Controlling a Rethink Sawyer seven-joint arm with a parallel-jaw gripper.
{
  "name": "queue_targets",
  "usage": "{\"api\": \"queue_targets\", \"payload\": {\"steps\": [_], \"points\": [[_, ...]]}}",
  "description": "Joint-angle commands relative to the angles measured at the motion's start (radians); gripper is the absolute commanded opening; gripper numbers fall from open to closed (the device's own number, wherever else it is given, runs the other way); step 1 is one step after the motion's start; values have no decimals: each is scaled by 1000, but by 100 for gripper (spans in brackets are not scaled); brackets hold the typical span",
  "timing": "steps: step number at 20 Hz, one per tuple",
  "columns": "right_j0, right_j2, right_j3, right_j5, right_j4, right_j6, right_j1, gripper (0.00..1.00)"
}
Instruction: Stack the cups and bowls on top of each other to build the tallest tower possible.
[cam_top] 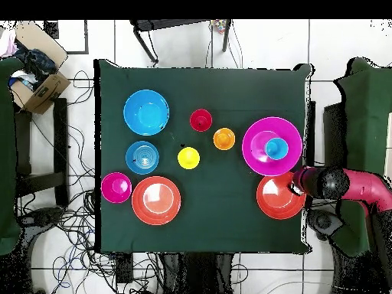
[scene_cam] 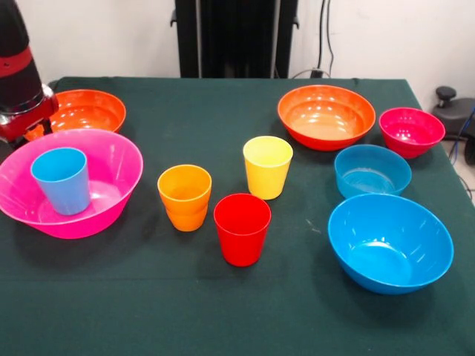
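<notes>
Hovering at the desk's (scene_cam: 223, 311) edge, the hand (scene_cam: 24, 127) is open. Just beside it an orange-red bowl (scene_cam: 87, 110) is sitting; next out, the pink bowl (scene_cam: 111, 159) is cradling the light blue cup (scene_cam: 63, 180), seemingly a tower base. Farther off, the orange cup (scene_cam: 185, 196), red cup (scene_cam: 242, 228) and yellow cup (scene_cam: 267, 166) are waiting loose.

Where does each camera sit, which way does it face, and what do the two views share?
Front view: across the table from the robot, looking toward it; only the arm's end shows at upper left.
Overhead view: above the table, looking straight down; the red and black arm enters from the right.
Shared: the pink bowl holding the light blue cup, plus the other loose cups and bowls.
</notes>
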Motion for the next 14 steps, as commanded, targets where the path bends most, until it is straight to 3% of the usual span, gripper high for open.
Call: {"api": "queue_targets", "payload": {"steps": [1,14], "points": [[-47,16,45,-96,37,-251,-6,100],[-50,18,70,-93,40,-239,-29,100]]}}
